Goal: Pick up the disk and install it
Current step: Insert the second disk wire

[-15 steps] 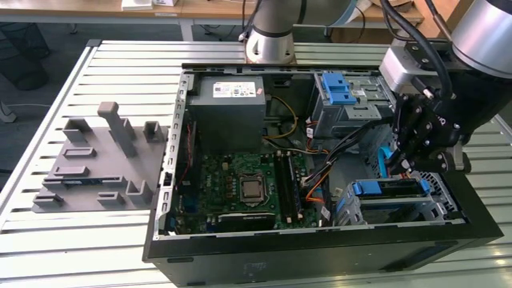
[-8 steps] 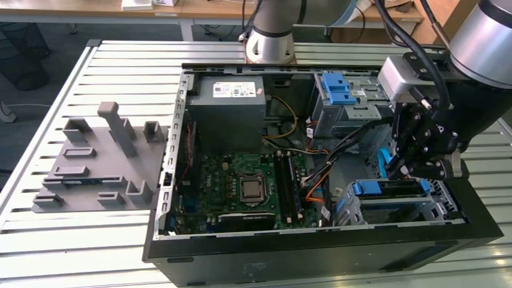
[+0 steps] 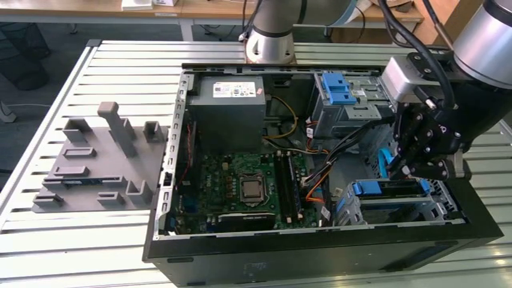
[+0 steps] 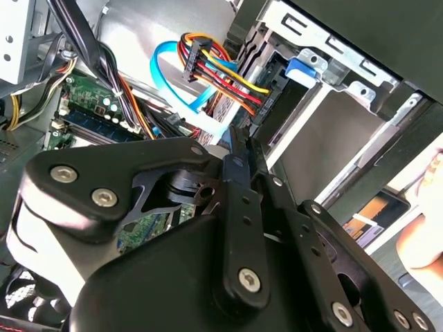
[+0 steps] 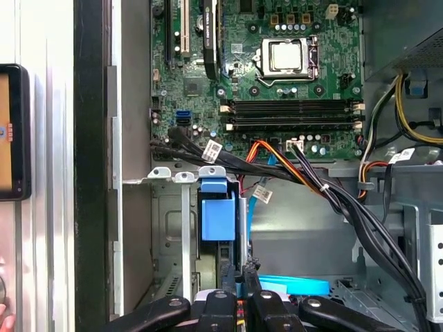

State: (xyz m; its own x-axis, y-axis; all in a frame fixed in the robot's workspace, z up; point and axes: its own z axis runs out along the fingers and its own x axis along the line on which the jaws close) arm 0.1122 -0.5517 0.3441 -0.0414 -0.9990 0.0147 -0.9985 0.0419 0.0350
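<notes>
Left of the case: grey rack [image 3: 96, 162] on bench [image 3: 48, 240].
Right, in the cage: disk [image 3: 396, 191], sitting in its slot.
Above it: claw [image 5: 241, 271], pinched closed, holding nothing.
Disk feel: probably stiff, heavy, breakable; hold its blue frame.

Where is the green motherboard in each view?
Exterior view: the motherboard lies in the case, to the exterior view's left of the pincer.
Second wrist view: a green part past the pincer.
First wrist view: it lies beyond the pincer.
Shared landmark: the pincer.
</notes>
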